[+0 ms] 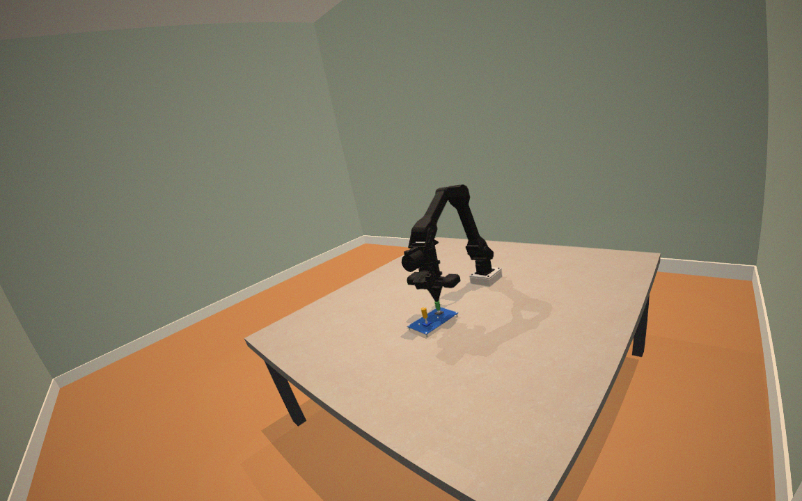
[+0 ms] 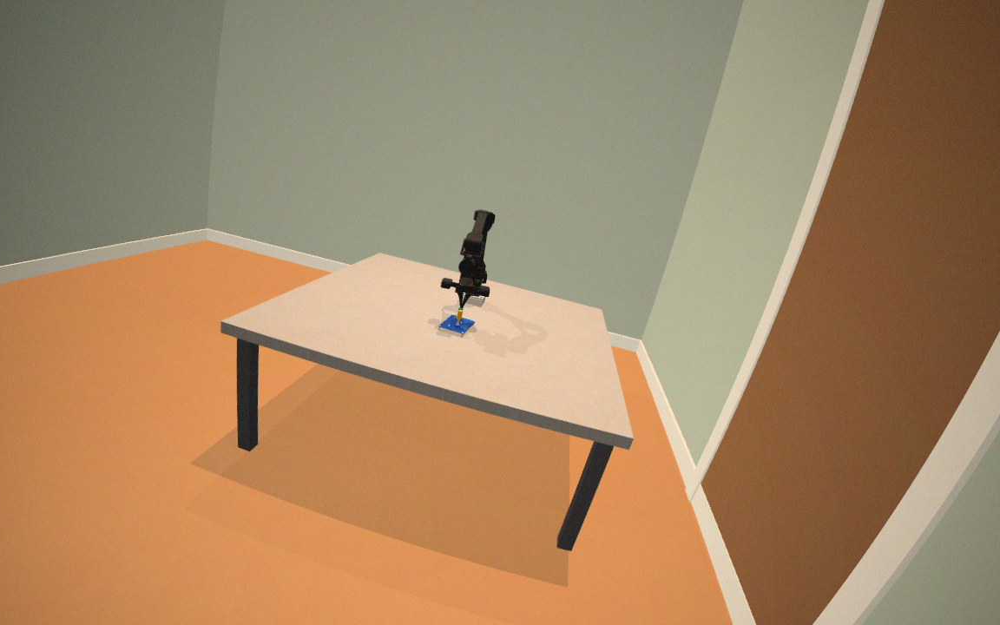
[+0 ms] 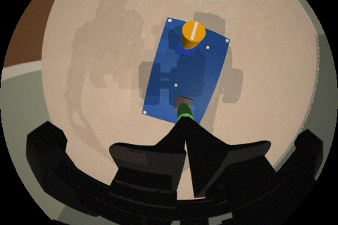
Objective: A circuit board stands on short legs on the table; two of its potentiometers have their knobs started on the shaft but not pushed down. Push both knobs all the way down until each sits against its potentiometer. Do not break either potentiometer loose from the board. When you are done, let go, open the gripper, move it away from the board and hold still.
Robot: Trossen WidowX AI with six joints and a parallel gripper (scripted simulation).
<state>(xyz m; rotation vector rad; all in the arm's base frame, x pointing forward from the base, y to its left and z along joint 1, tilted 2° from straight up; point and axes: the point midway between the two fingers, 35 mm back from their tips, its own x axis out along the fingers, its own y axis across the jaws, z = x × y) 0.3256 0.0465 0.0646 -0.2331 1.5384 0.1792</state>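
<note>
The blue circuit board (image 1: 418,326) (image 2: 449,330) (image 3: 162,60) stands on short legs on the table (image 1: 341,336) (image 2: 348,326) (image 3: 267,42). The orange knob (image 1: 425,313) (image 2: 459,314) (image 3: 193,32) stands upright above a blue potentiometer (image 3: 184,50) at the board's far end from the arm base. The green knob (image 1: 437,306) (image 3: 184,111) stands above a grey potentiometer (image 3: 182,102) at the near end. My gripper (image 1: 436,300) (image 3: 184,119) is shut, its tips at the top of the green knob and hiding part of it. Whether either knob sits against its potentiometer is too small to tell.
The arm's base (image 1: 485,277) stands on the table behind the board. The orange knob is the upright thing nearest the gripper besides the green one. Shadows of the arm lie across the table and the board.
</note>
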